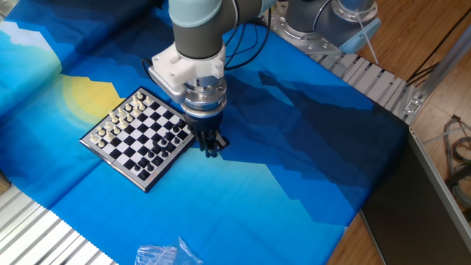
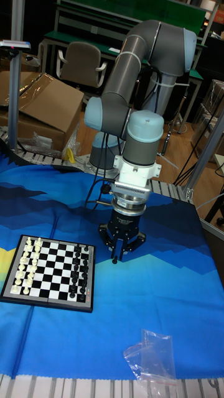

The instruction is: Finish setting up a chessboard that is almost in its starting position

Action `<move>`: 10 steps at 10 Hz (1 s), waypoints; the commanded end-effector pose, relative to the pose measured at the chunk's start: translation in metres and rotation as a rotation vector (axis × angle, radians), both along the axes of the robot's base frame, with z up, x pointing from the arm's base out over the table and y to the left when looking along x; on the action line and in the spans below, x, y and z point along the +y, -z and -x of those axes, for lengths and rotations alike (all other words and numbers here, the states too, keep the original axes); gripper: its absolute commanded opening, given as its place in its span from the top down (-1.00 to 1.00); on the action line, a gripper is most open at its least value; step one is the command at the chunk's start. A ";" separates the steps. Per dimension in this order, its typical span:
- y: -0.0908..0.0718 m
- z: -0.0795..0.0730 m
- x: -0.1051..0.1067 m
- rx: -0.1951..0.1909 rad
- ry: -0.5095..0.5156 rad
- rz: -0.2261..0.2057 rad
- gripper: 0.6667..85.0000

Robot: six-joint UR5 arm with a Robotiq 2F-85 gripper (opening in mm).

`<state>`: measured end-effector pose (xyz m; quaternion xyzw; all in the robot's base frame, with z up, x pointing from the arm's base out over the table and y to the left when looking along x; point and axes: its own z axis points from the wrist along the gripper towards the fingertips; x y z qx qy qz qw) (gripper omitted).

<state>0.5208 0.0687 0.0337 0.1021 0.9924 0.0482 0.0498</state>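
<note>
The chessboard [image 1: 140, 134] [image 2: 53, 268] lies on the blue cloth at the left, white pieces [image 2: 25, 267] in its far-left rows and black pieces [image 2: 79, 270] in the rows nearest the arm. My gripper [image 1: 213, 149] [image 2: 118, 256] hangs low over the cloth just off the board's right edge, pointing down. Its fingers stand close together with only a narrow gap. A small black piece [image 2: 115, 261] shows right at the fingertips in the tall fixed view. In the fixed view the fingers hide it. I cannot tell whether the fingers touch it.
A crumpled clear plastic bag [image 1: 163, 255] [image 2: 152, 357] lies on the cloth near the front edge. Metal roller rails [image 1: 37, 228] border the cloth at the front left. The arm's own base [image 1: 346, 18] stands at the back right. A cardboard box [image 2: 43, 106] and a chair [image 2: 81, 62] stand behind the table.
</note>
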 end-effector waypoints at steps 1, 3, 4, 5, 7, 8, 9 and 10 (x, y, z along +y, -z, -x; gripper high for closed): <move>-0.001 0.008 0.005 0.021 0.009 -0.011 0.42; 0.002 0.011 0.004 0.027 0.004 -0.007 0.43; 0.004 0.012 0.001 0.028 -0.002 0.005 0.43; 0.004 0.012 -0.001 0.031 -0.005 0.012 0.43; 0.008 0.012 -0.002 0.027 -0.006 0.017 0.44; 0.011 0.011 -0.001 0.023 -0.006 0.013 0.44; 0.012 0.011 0.000 0.021 -0.006 0.013 0.44; 0.012 0.012 0.000 0.023 -0.006 0.013 0.45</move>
